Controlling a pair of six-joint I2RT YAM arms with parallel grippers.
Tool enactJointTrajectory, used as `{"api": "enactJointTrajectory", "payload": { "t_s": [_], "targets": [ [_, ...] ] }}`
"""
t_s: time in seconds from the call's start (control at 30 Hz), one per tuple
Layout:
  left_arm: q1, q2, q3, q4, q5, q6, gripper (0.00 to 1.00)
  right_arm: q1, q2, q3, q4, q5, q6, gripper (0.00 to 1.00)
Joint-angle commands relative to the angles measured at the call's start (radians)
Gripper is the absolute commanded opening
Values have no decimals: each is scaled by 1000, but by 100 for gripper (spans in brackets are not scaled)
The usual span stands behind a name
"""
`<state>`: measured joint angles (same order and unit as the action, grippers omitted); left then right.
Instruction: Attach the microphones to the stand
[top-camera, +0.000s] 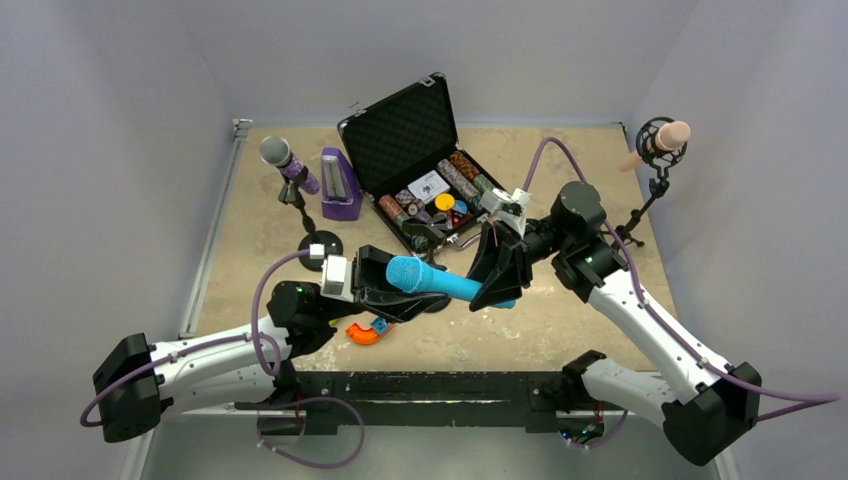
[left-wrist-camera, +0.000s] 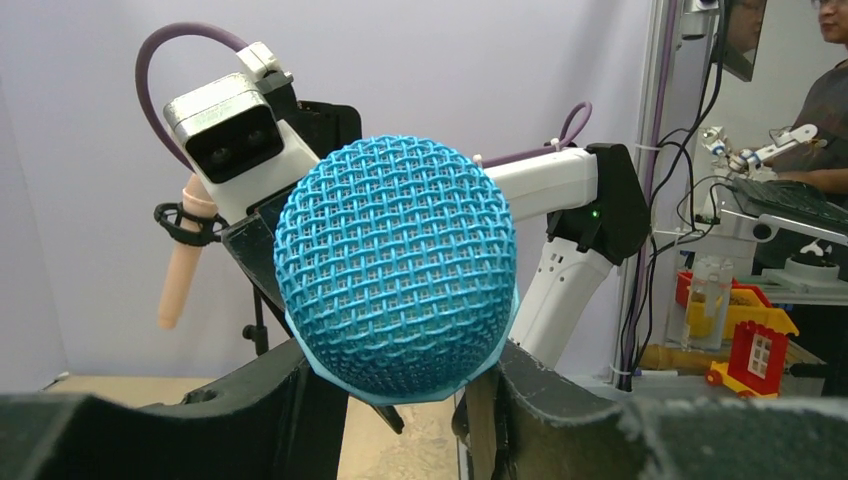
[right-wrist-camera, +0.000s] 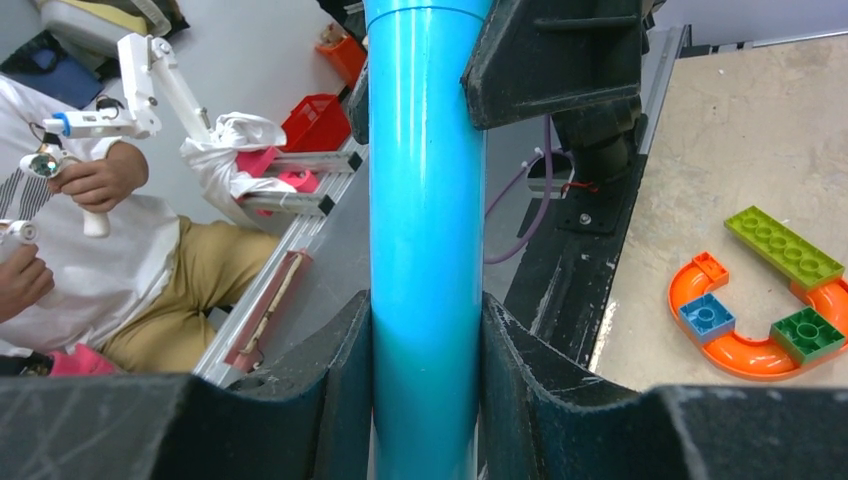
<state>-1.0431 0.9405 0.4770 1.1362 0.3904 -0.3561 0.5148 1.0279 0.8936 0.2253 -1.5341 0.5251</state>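
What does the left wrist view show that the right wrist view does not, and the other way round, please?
Only the left wrist view shows the mesh head of the cyan microphone, and the pink microphone sitting in a black clip behind it. Only the right wrist view shows the smooth handle clamped between the right fingers, and the toy bricks lying off to the side. Both views share the cyan microphone, each seeing one end of it.

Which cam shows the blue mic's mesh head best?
Left wrist: the mesh head of the blue microphone fills the frame, weave sharp. Top external shows the whole thing small, head at its left end. Right wrist shows only its smooth handle.
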Motion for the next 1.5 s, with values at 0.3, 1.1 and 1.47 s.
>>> {"api": "enactJointTrajectory", "payload": {
  "t_s": [0.3,1.1,1.47],
  "targets": [
    [2,-79,21,-60,-38,-32,0,5,4,63,-72,-24,-81,60],
    [12,-359,671,-1932,-379,267,0,-41,130,405,-781,524,-1175,96],
    [42,-75,923,-2041,-544,460,0,-35,302,479,-755,467,-1141,95]
  ]
}}
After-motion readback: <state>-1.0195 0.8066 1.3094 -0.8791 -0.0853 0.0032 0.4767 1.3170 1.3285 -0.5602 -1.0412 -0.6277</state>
